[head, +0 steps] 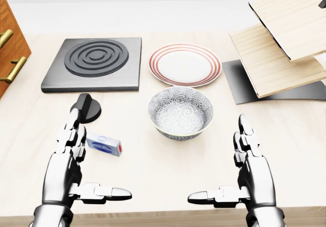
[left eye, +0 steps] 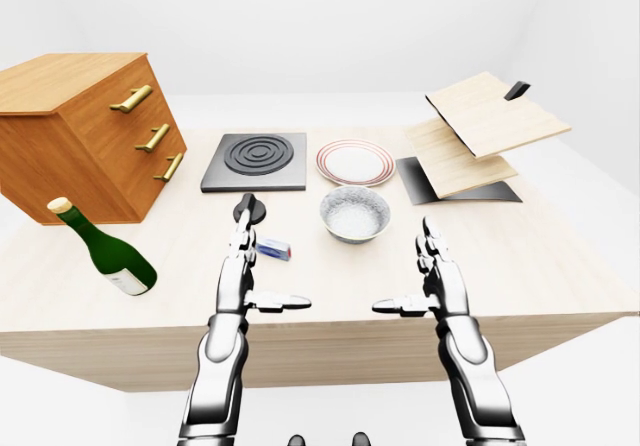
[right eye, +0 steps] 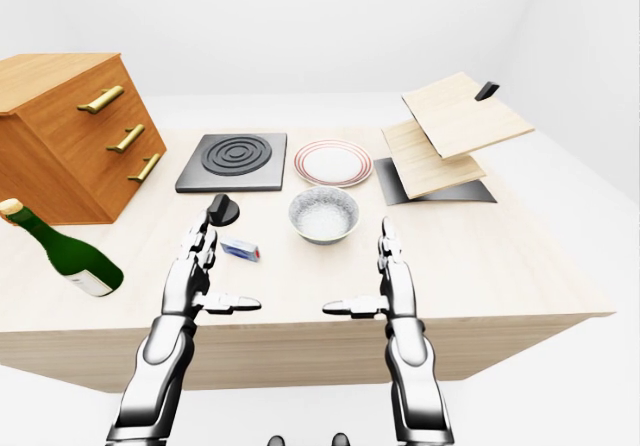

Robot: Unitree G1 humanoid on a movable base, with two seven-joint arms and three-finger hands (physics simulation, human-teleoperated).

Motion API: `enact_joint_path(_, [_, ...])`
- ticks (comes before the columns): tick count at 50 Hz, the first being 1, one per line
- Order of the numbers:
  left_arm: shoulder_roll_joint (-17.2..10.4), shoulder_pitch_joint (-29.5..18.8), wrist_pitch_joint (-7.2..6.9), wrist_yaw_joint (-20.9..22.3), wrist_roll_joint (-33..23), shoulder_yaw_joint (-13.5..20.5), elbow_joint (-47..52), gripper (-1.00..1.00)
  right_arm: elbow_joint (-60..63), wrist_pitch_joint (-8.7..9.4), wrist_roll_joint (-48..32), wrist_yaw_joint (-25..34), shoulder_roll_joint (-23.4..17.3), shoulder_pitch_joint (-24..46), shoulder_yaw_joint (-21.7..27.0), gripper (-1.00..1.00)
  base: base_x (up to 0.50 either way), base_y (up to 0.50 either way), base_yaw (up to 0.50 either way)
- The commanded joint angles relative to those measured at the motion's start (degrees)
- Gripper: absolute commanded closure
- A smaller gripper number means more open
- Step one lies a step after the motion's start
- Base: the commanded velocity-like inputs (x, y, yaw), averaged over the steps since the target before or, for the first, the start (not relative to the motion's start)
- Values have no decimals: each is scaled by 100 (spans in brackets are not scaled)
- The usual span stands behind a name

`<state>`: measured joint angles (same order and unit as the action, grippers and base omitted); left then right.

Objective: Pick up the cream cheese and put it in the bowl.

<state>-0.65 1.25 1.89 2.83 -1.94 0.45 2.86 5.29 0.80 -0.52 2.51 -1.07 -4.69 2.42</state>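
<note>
Nothing grasped yet: left robot hand [head: 69, 173] and right robot hand [head: 252, 178] both spread wide and empty, thumbs turned inward, hovering low over the table [head: 153, 176]. Just beyond the left fingertips, cream cheese [head: 104, 145] lying flat; farther up and right, bowl [head: 180, 112] waiting empty

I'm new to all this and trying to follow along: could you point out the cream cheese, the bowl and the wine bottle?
cream cheese [head: 104, 145], head view, middle of its blue label.
bowl [head: 179, 113], head view, patterned inner wall.
wine bottle [left eye: 108, 255], left-eye view, green body.
</note>
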Motion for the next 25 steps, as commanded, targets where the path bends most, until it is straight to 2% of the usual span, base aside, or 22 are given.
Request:
enact_joint_path(1, [-26,-147,-333,-69,-77,39,161,-100,135,278,-57,10,-66,151,102,-100,0,0,0])
enact_joint_path(2, [-34,-156,-408,-70,-83,47,226,-100,251,413,-95,-12,-64,156,102,-100,0,0,0])
enact_joint_path(6, [-50,-215,-689,-99,-183,41,455,-100,722,420,-135,-14,-34,166,72,-100,0,0,0])
enact_joint_path(15, [-67,-422,-689,-104,-288,57,714,-100,886,420,-170,-99,-26,395,58,-100,0,0,0])
enact_joint_path(25, [-37,-316,-689,-107,-385,-24,838,-100,864,420,-172,-63,-44,325,77,-100,2,0,0])
